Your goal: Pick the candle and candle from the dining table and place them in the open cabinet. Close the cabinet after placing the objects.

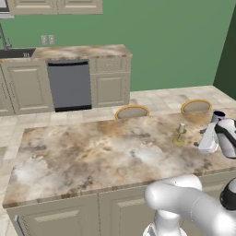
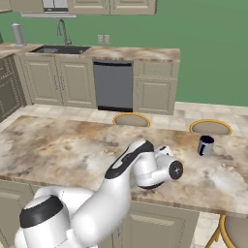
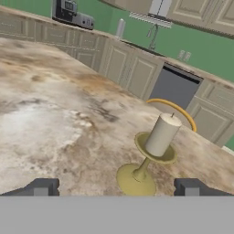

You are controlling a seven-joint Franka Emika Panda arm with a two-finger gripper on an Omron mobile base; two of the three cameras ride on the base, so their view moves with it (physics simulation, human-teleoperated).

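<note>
1. Toward the right end of the dining table (image 1: 83, 152), in the left base view, a cream candle on a brass-gold candlestick (image 1: 179, 134) is seen upright on the marble top, just beside the white hand of the arm. A dark mug (image 1: 218, 115) stands behind the hand. The fingers cannot be made out here, so a sideways brush of the hand against the slim holder could not be ruled out.

2. In the right base view, the candle is hidden behind the arm's wrist. The mug (image 2: 206, 145) is near the table's far edge, well apart from the work. A tipped candle would go unnoticed from this side.

3. In the hand view, the gripper (image 3: 116, 188) is spread wide, nothing held, with the candlestick (image 3: 148, 160) between its fingertips (image 3: 41, 187) but nearer the right one. The stem is narrow and the candle appears tilted in this rolled view; an off-centre closure is judged likely to push it over or pinch only the dish.
</note>
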